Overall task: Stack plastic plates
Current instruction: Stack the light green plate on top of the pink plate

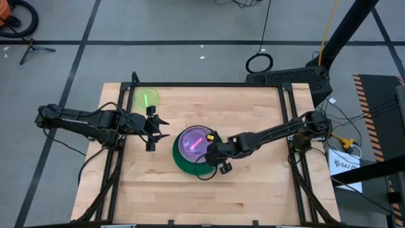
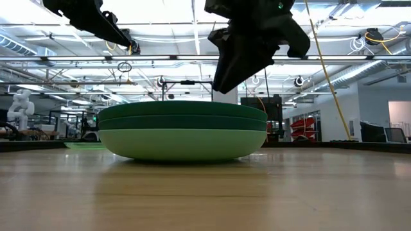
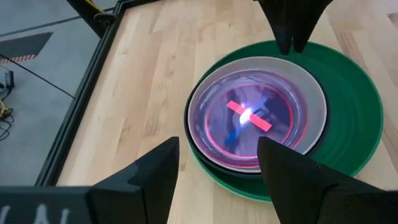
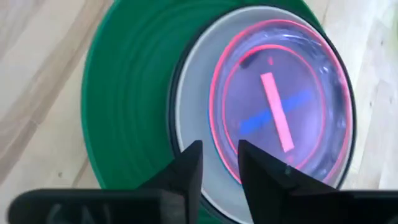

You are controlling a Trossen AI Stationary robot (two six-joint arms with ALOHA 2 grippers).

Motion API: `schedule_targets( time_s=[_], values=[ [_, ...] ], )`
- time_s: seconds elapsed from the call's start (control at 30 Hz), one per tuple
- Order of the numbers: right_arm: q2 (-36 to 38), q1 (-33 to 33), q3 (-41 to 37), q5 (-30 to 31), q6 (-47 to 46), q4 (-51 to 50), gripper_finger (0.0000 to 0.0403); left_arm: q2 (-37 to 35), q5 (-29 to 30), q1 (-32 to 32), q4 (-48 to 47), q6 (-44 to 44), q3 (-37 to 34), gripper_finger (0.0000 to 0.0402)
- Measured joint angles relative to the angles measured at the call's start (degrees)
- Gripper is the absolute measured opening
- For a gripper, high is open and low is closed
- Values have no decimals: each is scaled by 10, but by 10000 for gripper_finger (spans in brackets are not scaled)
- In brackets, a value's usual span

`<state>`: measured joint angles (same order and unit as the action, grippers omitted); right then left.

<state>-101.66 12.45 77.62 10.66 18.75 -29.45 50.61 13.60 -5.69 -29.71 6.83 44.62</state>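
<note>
My right gripper (image 1: pixel 212 151), fingers slightly parted, hovers over the stack (image 1: pixel 193 152) at centre; only the lime plate (image 1: pixel 146 99), upper left, remains; my left gripper (image 1: pixel 158 128) waits spread.

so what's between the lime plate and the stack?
Left gripper, open, hovers between lime plate and stack; table beneath looks bare, in the high view.
</note>
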Motion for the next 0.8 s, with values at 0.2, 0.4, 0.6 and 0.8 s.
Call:
schedule_targets(
  time_s=[0.2,0.4,0.6,0.8],
  values=[
    [7,0,0,30,-25,-58,115,0,111,0,-1,-65,0,223],
    [32,-15,0,31,-86,-144,116,0,174,48,-21,-187,0,223],
    [79,-35,0,27,-106,-186,116,41,161,157,-91,-283,1,223],
    [144,-50,-18,13,-79,-138,116,119,53,281,-105,-270,1,223]
  ],
)
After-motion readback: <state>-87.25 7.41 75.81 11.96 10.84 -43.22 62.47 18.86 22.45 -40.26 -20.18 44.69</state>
